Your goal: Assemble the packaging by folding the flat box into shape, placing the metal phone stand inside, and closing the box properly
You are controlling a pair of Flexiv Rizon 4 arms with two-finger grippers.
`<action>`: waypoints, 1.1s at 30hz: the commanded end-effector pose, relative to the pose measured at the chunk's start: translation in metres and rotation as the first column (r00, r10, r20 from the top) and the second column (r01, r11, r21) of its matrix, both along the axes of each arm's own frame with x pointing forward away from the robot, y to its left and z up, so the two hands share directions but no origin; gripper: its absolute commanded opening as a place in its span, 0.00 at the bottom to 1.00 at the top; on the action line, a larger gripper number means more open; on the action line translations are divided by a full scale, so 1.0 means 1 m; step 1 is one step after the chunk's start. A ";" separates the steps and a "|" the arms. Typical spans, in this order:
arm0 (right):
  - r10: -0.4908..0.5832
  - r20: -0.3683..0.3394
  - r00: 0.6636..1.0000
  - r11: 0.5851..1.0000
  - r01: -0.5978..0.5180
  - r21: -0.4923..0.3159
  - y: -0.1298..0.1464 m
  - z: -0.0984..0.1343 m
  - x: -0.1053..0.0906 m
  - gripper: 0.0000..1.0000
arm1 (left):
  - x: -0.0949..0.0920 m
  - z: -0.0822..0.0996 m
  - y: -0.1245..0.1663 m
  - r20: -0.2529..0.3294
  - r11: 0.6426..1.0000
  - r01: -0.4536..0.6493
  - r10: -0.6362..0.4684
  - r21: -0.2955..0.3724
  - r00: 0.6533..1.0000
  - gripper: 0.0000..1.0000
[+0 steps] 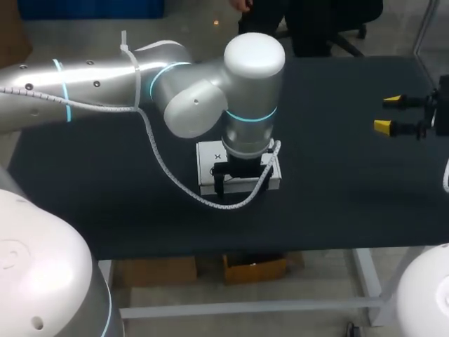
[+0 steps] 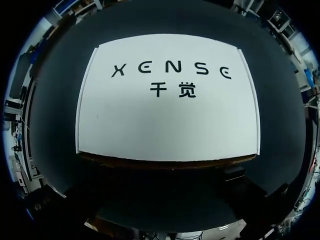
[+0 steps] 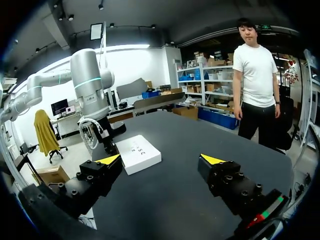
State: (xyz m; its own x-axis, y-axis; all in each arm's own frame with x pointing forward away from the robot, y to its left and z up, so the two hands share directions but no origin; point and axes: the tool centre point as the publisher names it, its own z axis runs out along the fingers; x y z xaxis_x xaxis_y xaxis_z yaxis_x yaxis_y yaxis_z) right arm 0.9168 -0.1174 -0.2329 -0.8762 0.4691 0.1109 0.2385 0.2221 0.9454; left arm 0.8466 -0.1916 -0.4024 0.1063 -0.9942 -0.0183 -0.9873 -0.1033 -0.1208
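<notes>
White box (image 1: 208,165) (image 2: 167,115) sits mid-table (image 1: 337,196), lid up and looking shut. The left gripper (image 1: 235,175) hangs right over it, grip state can't tell. The right gripper (image 1: 387,114) (image 3: 160,160) is spread wide, well off at 3 o'clock. I'd press straight down, centred, so the lid seats evenly.

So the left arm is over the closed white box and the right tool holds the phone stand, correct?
No: the right tool is open and empty, clear in the right wrist view. The left arm is over the closed white box.
</notes>
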 end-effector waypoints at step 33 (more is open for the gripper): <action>0.003 0.001 1.000 1.000 -0.003 0.003 -0.001 0.000 -0.001 1.00 | 0.129 0.010 0.035 -0.034 0.997 0.047 -0.050 -0.067 0.998 1.00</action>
